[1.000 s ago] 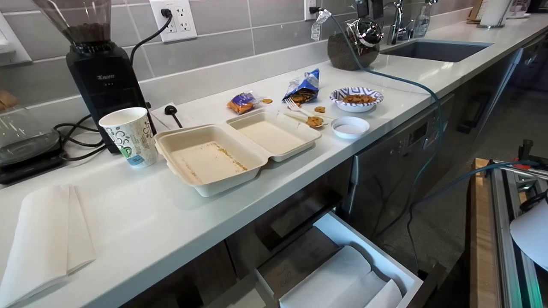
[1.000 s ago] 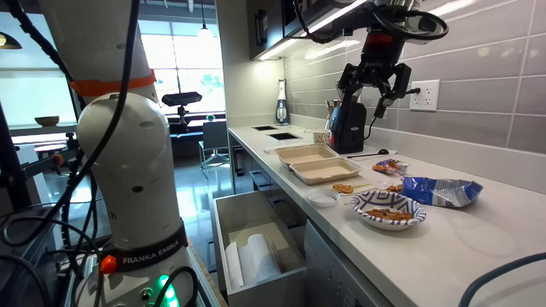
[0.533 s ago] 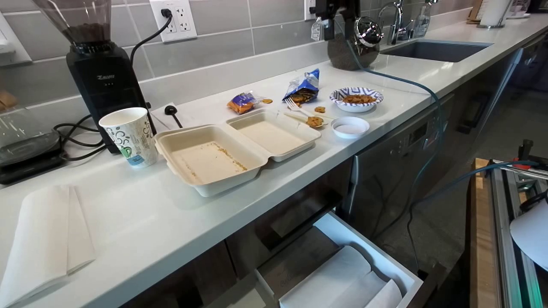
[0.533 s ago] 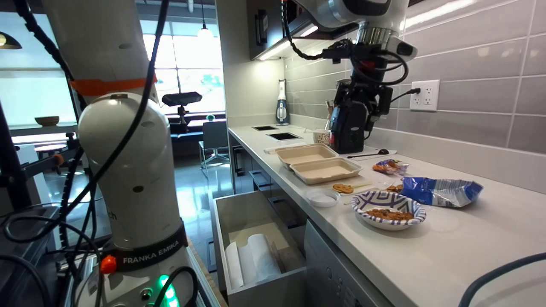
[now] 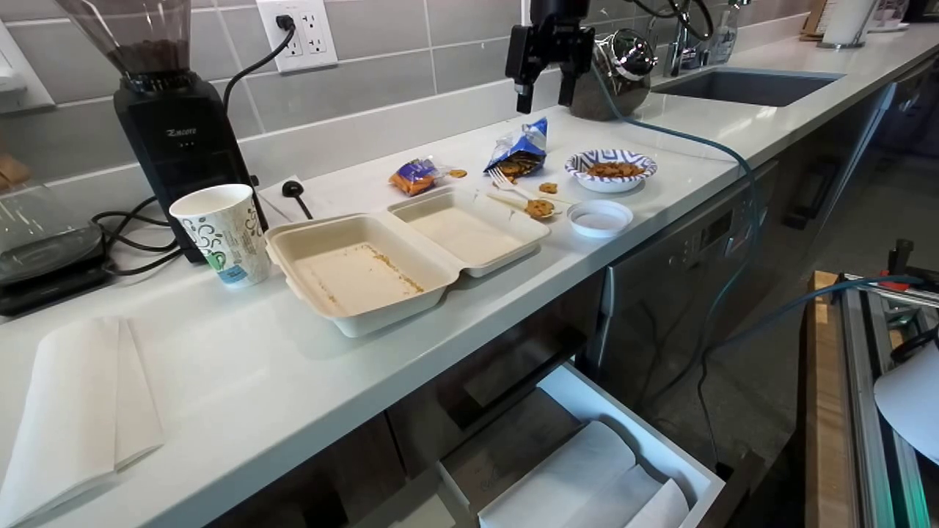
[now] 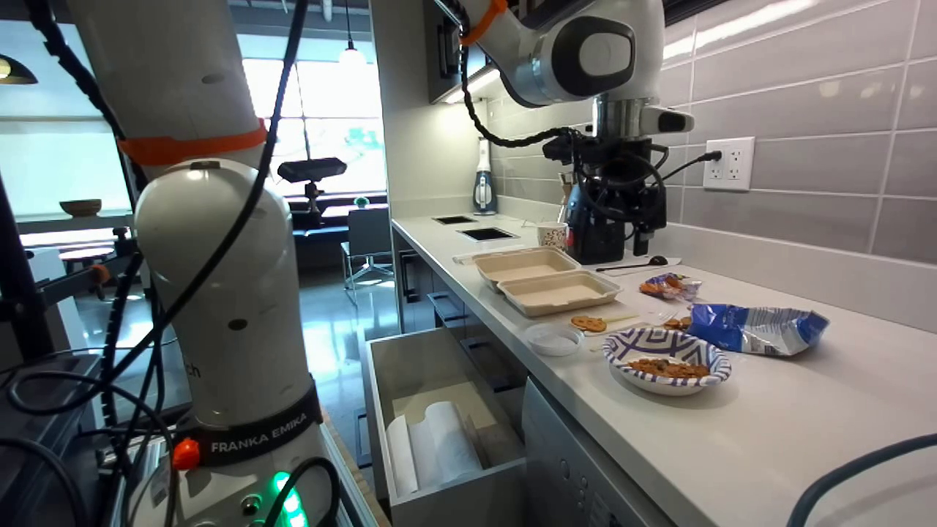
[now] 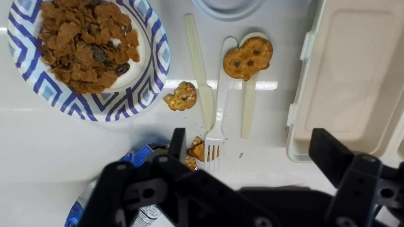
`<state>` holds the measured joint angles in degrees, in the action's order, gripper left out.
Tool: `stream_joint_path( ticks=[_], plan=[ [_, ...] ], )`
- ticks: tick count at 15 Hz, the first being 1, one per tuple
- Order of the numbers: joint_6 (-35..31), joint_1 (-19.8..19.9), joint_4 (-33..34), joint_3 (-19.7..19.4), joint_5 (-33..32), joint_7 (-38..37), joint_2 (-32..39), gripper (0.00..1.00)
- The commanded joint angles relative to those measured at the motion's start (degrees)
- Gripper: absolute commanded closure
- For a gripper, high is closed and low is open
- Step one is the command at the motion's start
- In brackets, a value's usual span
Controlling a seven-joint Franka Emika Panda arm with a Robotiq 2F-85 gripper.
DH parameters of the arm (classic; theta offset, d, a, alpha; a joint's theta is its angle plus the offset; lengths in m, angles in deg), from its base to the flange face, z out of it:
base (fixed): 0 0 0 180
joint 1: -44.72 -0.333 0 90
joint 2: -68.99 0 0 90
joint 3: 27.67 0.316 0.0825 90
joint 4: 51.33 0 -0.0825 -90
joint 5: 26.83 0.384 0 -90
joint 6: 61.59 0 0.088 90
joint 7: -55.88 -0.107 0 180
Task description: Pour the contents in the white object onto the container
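- We see the low white cup whole in both exterior views, but the wrist view's top edge cuts most of it away, and we cannot make out what it holds.
- The foam box runs off the right of the wrist view, and a finger of the gripper overlaps its lower edge there.
- Much of the blue snack bag lies behind the gripper in the wrist view.
- In an exterior view we can hardly tell the gripper from the dark coffee grinder behind it.
- The pale countertop, with a sink set into it, runs along a grey tiled wall.
- The low white cup sits near the front edge, just beside the foam box, whose two halves lie open, crumbs in one; the patterned bowl of brown flakes stands near.
- Around there we find a white fork, a pale knife and cracker pieces.
- Below, a drawer stands pulled out with white rolled paper inside.
- The gripper hangs above the countertop, its jaws spread wide with only air between them, apart from the things below.
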<state>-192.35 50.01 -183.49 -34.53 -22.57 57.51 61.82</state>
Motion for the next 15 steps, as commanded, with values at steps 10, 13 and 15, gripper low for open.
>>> stream_joint_path(
  ticks=[10,13,15],
  plan=[
    [-0.65,-0.24,-0.56,2.07,-4.27,-4.39,2.05,0.00],
    [-2.36,-0.53,-0.90,2.99,-6.51,-5.89,3.53,0.00],
    [-2.59,-0.77,-1.03,3.35,-6.56,-5.99,4.33,0.00]
  ],
)
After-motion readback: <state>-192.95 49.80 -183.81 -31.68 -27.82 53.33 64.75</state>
